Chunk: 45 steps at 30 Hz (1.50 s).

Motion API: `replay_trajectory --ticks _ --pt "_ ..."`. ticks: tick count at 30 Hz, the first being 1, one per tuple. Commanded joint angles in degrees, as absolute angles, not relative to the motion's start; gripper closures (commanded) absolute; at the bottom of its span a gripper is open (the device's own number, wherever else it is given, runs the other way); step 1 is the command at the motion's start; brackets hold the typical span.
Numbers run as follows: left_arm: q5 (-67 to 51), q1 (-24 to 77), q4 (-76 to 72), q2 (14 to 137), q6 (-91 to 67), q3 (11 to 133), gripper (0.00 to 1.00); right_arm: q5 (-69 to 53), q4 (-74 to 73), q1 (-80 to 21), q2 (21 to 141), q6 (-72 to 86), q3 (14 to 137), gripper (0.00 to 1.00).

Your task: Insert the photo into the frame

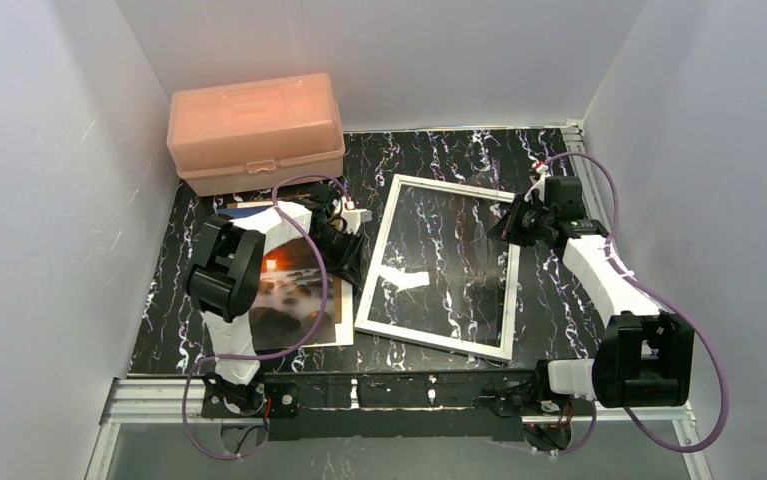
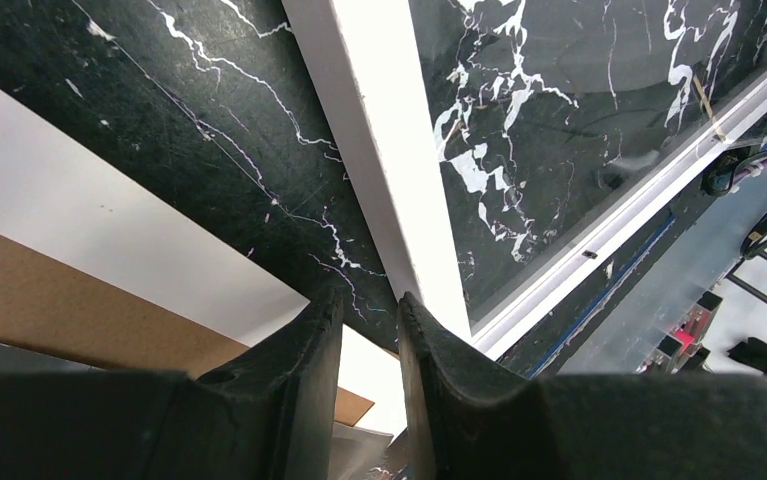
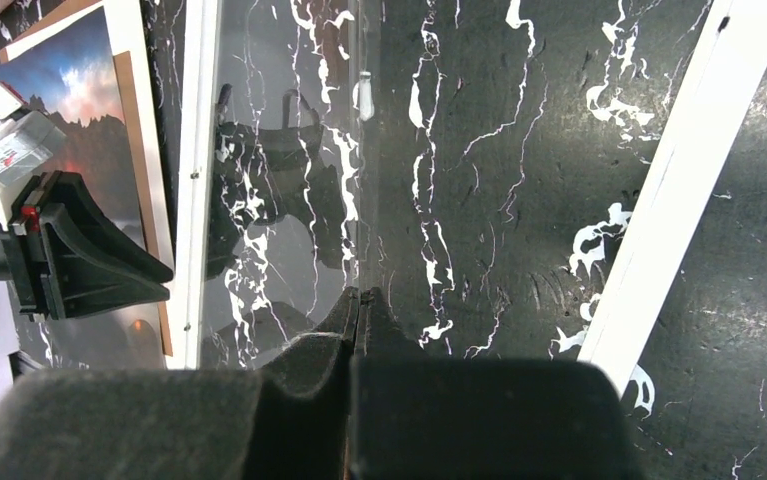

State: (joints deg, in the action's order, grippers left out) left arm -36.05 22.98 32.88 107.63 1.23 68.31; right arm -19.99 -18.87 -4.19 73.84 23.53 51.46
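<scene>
Top external view, contents listed from largest to smallest.

1. Black marbled table (image 1: 439, 150). It fills the middle of the view.
2. The frame (image 1: 434, 342). It is white and thin and lies skewed at the centre, and nothing is loaded in it.
3. Clear pane (image 3: 279, 150). In the right wrist view its free edge runs straight down into the pinch. That edge stands apart from the frame's right-hand bar, so you can judge it raised on that side.
4. Salmon-pink box (image 1: 256, 133). It is at the upper left with its lid shut and is not part of the job.
5. The photo (image 1: 284, 290). It lies picture side up at centre left, partly under the left arm and just beside the frame's left bar, outside the frame.
6. Brown backing board (image 2: 69, 320). It is at the lower left of the left wrist view, with a white sheet edge above it.
7. Right gripper (image 3: 359, 295). Its fingers are pressed tight on the pane's edge.
8. Left gripper (image 2: 371, 310). Its fingers are only narrowly parted with nothing between them. It hangs over bare marble between the white sheet and the frame's left bar.

Step in hand, as a judgement: the frame is being held open for loading, and the photo has not yet been picked up.

Next move, as a judgement:
- Take the left fingers to the photo's near edge and get a thin pinch on the print alone, without the board.
- Slide the print in flat under the pane.
- Open the right grip and let go of the pane before you do this. The print is glossy and may skid across the marble.
</scene>
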Motion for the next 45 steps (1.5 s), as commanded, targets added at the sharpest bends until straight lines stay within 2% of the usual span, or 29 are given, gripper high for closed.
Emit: replay_trajectory --ticks 1,21,24,28,32,38,45 --pt "-37.8 23.3 33.2 107.4 1.6 69.2 0.74 -21.4 -14.2 -4.0 72.4 24.8 49.9 0.99" --pt "-37.8 24.1 33.1 106.3 1.9 68.5 0.75 -16.0 -17.3 -4.1 74.4 22.9 49.9 0.98" --pt "-37.5 24.1 33.1 106.0 2.3 68.3 0.75 -14.6 -18.9 -4.0 74.7 22.1 50.5 0.88" --pt "-37.4 24.1 33.1 105.6 2.4 68.3 0.75 -13.9 -20.0 -4.1 75.5 21.6 51.0 0.60" --pt "-37.3 24.1 33.1 105.3 2.3 68.5 0.75 -13.8 -20.6 -4.0 76.7 21.1 51.6 0.44" --pt "-37.1 24.1 33.1 105.1 2.5 68.6 0.75 -12.6 -21.4 -4.1 78.3 20.5 52.6 0.30" --pt "-37.2 24.1 33.1 105.4 2.4 68.6 0.75 -10.4 -24.3 -4.3 80.9 19.4 55.3 0.24"
